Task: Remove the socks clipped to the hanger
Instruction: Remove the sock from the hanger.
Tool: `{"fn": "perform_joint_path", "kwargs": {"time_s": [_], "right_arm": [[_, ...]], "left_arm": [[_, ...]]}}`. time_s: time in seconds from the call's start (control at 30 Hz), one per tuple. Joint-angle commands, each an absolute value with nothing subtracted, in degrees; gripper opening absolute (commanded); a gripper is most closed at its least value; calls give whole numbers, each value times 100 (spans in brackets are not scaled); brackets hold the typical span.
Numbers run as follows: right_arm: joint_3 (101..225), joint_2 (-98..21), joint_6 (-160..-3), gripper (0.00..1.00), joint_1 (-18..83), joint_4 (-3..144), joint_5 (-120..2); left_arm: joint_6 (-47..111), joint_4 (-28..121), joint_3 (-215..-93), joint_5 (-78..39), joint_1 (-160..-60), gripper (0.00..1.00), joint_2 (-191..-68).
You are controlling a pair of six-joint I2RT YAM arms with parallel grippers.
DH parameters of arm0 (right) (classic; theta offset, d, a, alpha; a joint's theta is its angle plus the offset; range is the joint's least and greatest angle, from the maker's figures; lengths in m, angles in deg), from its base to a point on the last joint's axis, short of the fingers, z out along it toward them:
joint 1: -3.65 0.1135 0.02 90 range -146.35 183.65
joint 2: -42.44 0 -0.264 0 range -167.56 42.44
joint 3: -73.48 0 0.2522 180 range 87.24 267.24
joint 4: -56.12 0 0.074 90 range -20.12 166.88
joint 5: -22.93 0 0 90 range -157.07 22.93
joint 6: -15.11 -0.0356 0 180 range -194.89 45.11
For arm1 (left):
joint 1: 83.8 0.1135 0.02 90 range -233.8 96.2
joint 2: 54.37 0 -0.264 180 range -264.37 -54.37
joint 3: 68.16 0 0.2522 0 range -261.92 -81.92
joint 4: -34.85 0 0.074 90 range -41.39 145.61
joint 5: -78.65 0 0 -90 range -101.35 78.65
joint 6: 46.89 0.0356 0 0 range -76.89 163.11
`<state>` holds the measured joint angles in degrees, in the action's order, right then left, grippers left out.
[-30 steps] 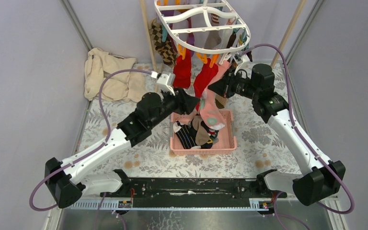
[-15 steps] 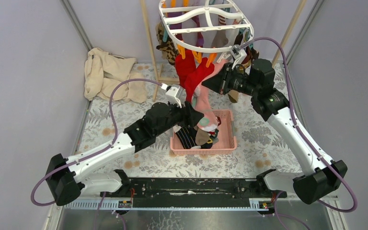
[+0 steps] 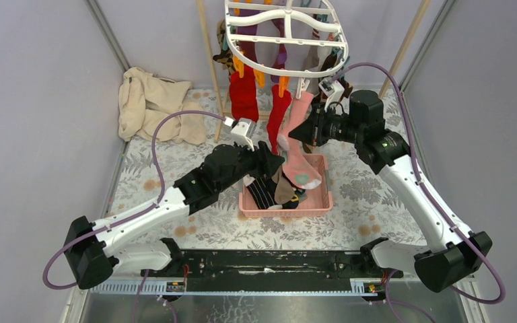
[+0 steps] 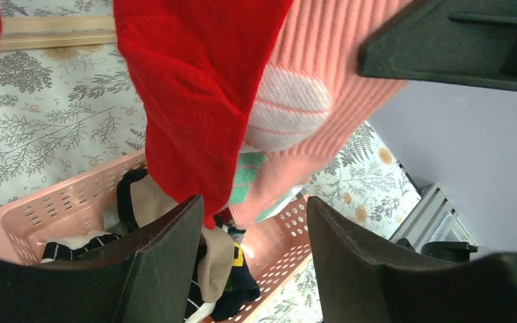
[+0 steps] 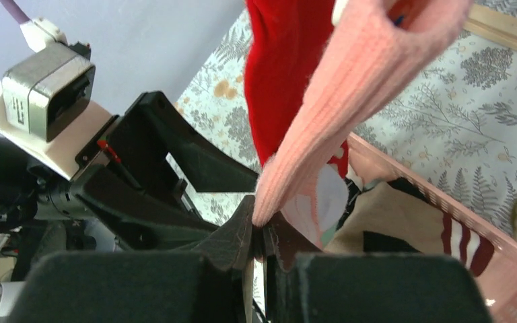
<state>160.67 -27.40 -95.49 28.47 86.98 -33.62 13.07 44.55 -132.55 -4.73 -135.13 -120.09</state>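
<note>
Now the hanger (image 3: 289,72) is about where it was a second ago, over the rear of the surface (image 3: 377,202). The right tool (image 5: 261,232) is still pinched fully shut on the edge of the pink sock (image 3: 301,114) and has stayed at about the same height, just above the basket (image 3: 320,202). The sock hangs stretched from the near rim down to the tool, so it still looks clipped. The tug has rocked the hanger but not freed the sock, and it likely needs a firmer downward pull. The left tool (image 4: 254,235) has moved down, toward the basket. Its jaws stand wide apart, about as before, on either side of the tip of the red sock (image 4: 188,101) and holding nothing. That sock is also still on the rim, beside the pink one. My read: left is staged to grab red once pink comes off. Several socks (image 3: 272,192) lie loose in the basket, and more hang at the far side of the hanger, so the task is only partway through.
</note>
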Motion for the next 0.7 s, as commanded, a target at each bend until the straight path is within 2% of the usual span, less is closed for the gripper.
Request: {"fn": "perform_joint_path", "kwargs": {"time_s": [0.0, 0.13, 0.37, 0.57, 0.67], "right_arm": [[16393, -2523, -9166, 4, 2909, 9226, -3367], [16572, -2576, -8970, 4, 2914, 9574, -3576], [16522, -2506, -9221, 4, 2917, 9232, -3206], [16512, -2480, -9554, 4, 2910, 8849, -2895], [16520, -2487, -9768, 4, 2913, 8612, -2731]], "left_arm": [[1521, 4292, -13440, -251, -13534, 65, -12105], [1496, 4322, -13485, -323, -13538, 65, -12053], [1448, 3962, -13141, -697, -13548, 66, -11993], [1402, 3357, -12649, -1050, -13552, 69, -11989], [1418, 3183, -12454, -990, -13549, 74, -12002]]}}
